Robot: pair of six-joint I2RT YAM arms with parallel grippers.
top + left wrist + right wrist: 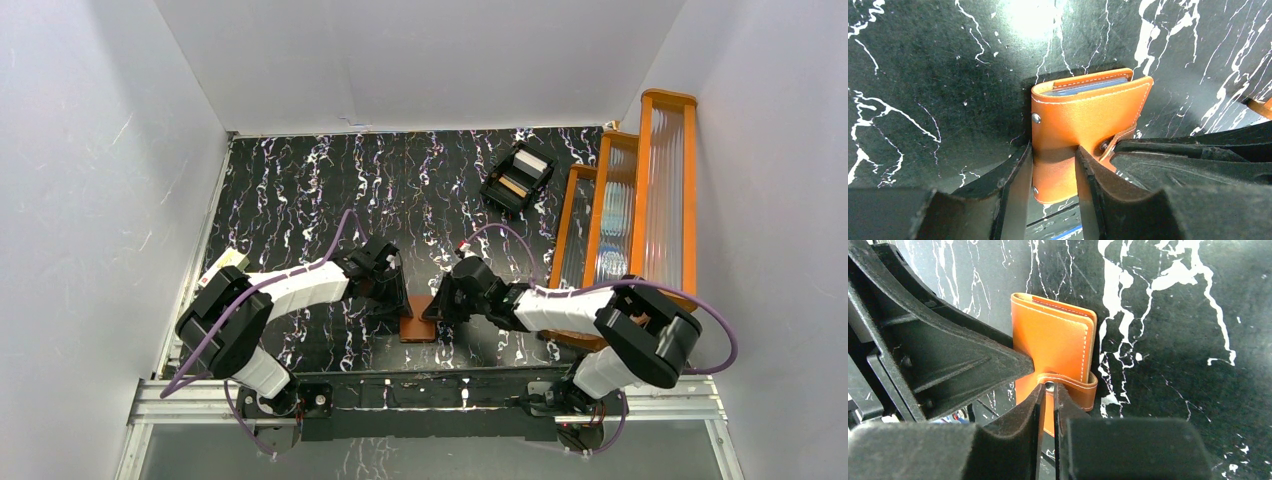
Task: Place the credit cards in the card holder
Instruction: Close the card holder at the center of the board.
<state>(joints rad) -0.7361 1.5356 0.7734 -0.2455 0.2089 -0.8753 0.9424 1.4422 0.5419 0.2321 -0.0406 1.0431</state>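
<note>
Both arms (300, 285) (560, 305) bent inward — left fingers (1015, 185), right fingers (1023, 425) clamping the card holder (1083, 115).

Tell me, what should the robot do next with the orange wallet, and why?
Probably squeeze the strap so its snap clicks shut, if it is not fastened yet. The card holder is folded closed with bluish cards tucked inside. The left jaws clamp its body, and the right jaws pinch the strap right at the snap.

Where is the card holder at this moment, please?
In the top view, the card holder is near the table's front edge, centre, held between the left end effector on its left and the right end effector on its right.
</note>
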